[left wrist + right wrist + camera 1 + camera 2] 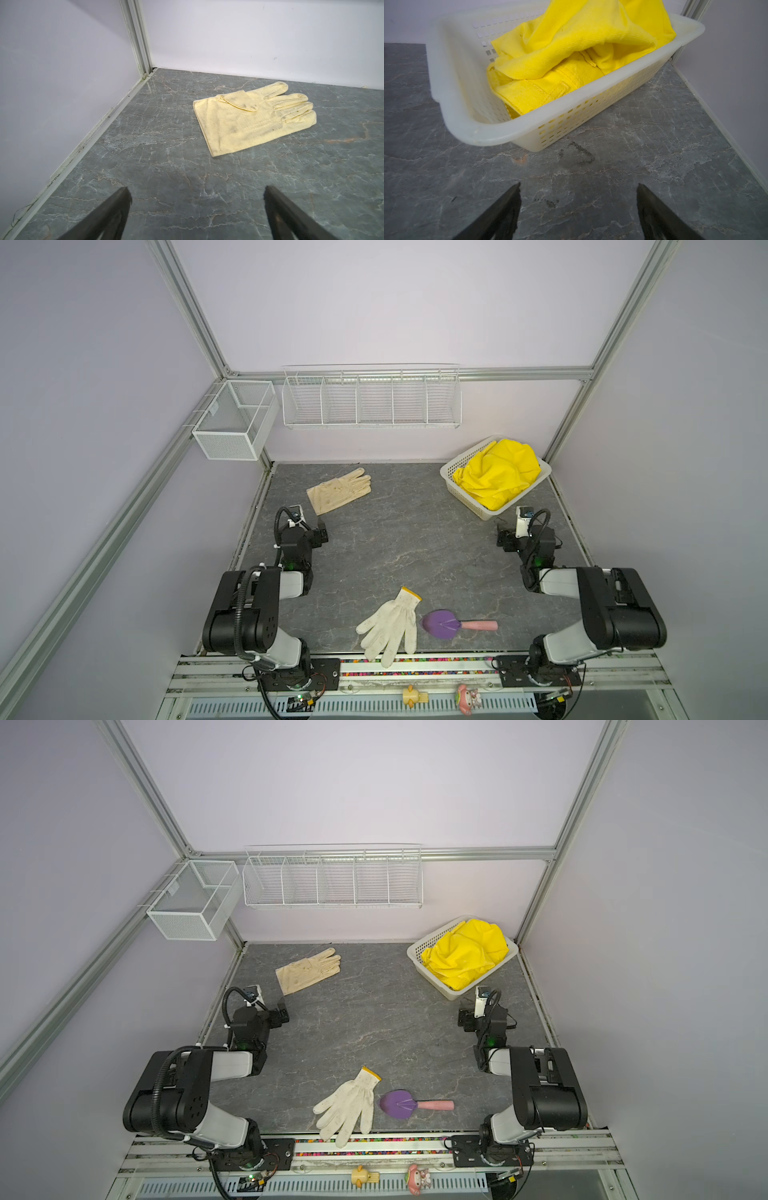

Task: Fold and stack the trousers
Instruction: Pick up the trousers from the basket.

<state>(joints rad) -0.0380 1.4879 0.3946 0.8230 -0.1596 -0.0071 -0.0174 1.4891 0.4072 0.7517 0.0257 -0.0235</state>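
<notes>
The trousers (496,472) (463,952) are a crumpled bright yellow heap filling a white plastic basket (468,502) (434,981) at the back right corner of the table, seen in both top views. The right wrist view shows the trousers (571,52) close up, spilling over the basket's (571,124) far rim. My right gripper (513,531) (578,187) hovers just in front of the basket, open, with only bare table between its fingers. My left gripper (311,526) (196,192) is low at the left side, open and empty, far from the trousers.
A cream glove (338,490) (253,118) lies flat just beyond the left gripper. A white knit glove (392,624) and a purple scoop with a pink handle (442,624) lie near the front edge. A wire rack (372,400) and a mesh box (235,423) hang on the walls.
</notes>
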